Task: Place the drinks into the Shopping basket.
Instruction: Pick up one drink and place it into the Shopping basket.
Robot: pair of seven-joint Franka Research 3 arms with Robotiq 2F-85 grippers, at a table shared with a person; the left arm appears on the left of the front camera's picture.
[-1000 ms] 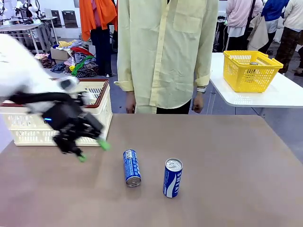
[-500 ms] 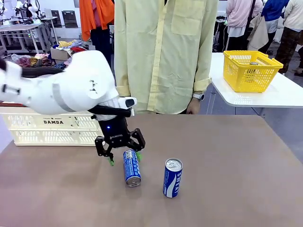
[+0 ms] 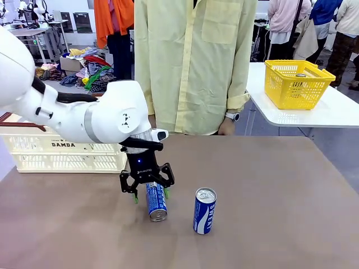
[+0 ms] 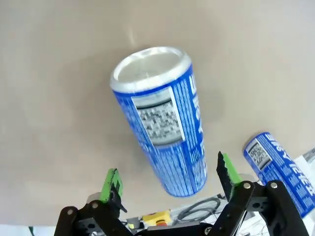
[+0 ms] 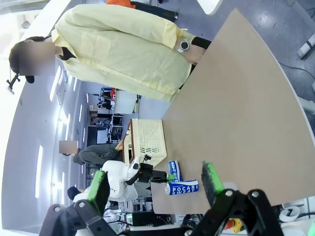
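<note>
— Front, how many?
— Two blue cans, white lettering, silver tops: lying can (image 3: 156, 200) and standing can (image 3: 205, 210) just beside it, both on the brown table (image 3: 269, 185). One cream basket (image 3: 67, 150) at the table's far left. One yellow basket (image 3: 297, 84) on another table.
— Left gripper (image 3: 149, 194)?
— Wide open astride the lying can, clamping nothing.
— Left wrist?
— Lying can (image 4: 162, 123) between the green pads (image 4: 111, 180), gaps on both sides; standing can (image 4: 278, 164) off to one side.
— Right wrist?
— Right gripper (image 5: 153, 181) spread open, empty, well apart from both cans.
</note>
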